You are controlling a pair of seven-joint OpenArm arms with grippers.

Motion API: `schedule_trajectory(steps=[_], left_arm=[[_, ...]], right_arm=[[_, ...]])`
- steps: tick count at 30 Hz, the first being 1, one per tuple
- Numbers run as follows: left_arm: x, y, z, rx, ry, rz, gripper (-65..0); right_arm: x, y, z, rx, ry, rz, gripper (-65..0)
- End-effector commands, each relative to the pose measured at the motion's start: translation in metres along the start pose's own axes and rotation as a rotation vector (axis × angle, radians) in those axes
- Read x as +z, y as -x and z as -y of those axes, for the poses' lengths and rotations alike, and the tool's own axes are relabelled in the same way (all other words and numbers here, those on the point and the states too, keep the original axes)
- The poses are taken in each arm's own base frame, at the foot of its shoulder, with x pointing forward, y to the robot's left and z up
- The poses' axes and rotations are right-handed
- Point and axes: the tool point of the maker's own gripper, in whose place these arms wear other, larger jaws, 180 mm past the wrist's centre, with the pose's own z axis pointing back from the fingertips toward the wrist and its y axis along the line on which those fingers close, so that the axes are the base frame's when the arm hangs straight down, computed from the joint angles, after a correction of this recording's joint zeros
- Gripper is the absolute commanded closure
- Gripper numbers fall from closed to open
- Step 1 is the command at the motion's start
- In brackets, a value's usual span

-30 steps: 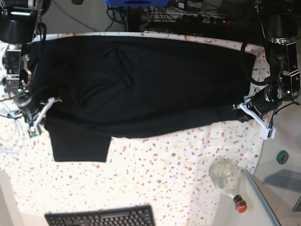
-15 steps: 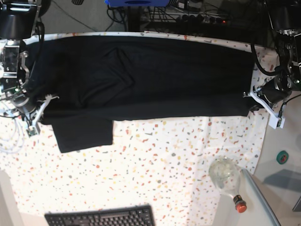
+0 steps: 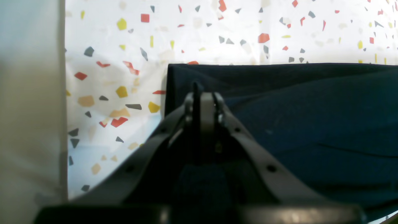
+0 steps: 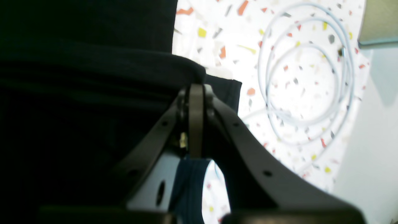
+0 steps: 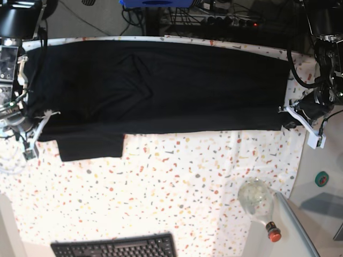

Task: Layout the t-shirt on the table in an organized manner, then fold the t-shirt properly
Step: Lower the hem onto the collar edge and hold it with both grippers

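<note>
The black t-shirt (image 5: 161, 85) lies stretched wide across the far half of the speckled table (image 5: 177, 182), its near edge straight and one sleeve (image 5: 91, 145) sticking out toward me at the left. My left gripper (image 5: 283, 110) is shut on the shirt's right near corner. The left wrist view shows the closed fingertips (image 3: 207, 99) pinching the dark cloth (image 3: 311, 124) over the table (image 3: 217, 31). My right gripper (image 5: 50, 115) is shut on the shirt's left edge. In the right wrist view its gripper (image 4: 196, 90) clamps a folded rim of the t-shirt (image 4: 93, 77).
A black keyboard (image 5: 115, 246) sits at the near edge. A glass bottle with a red cap (image 5: 258, 202) lies near right, with a green tape roll (image 5: 321, 178) beyond the table edge. A coiled white cable (image 4: 304, 77) lies by my right gripper.
Both grippers have moved apart, my left one also toward the far side, pulling the shirt taut. Its sagging near edge is now straight, and the sleeve has shifted up.
</note>
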Motion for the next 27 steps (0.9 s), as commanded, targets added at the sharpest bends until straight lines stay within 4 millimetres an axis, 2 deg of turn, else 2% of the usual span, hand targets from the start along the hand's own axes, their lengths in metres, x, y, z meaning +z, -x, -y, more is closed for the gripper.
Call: schedule_trajectory(steps=[1, 7, 13, 15, 21, 25, 27], left_arm=[[0.007, -0.019, -0.007, -0.017, -0.019, 0.050, 0.0], [0.006, -0.017, -0.008, -0.015, -0.020, 0.043, 0.0], [0.004, -0.009, -0.005, -0.022, -0.016, 0.021, 0.0], [0.004, -0.007, -0.005, -0.022, -0.016, 0.018, 0.0], [0.004, -0.001, -0.005, -0.021, -0.016, 0.009, 0.0], [0.004, -0.001, -0.005, -0.023, -0.016, 0.006, 0.0], [0.000, 0.004, 0.001, -0.048, -0.008, -0.016, 0.0]], right_arm=[[0.004, -0.003, 0.010, 0.020, 0.020, 0.007, 0.0], [0.004, 0.029, -0.005, 0.044, -0.027, -0.060, 0.0], [0.007, 0.053, -0.012, 0.050, -0.043, -0.123, 0.0], [0.007, 0.053, -0.019, 0.040, -0.056, -0.121, 0.0], [0.010, 0.056, -0.011, -0.020, -0.032, -0.119, 0.0], [0.011, 0.062, -0.014, -0.019, -0.038, -0.130, 0.0], [0.011, 0.064, -0.015, -0.019, -0.039, -0.134, 0.0]])
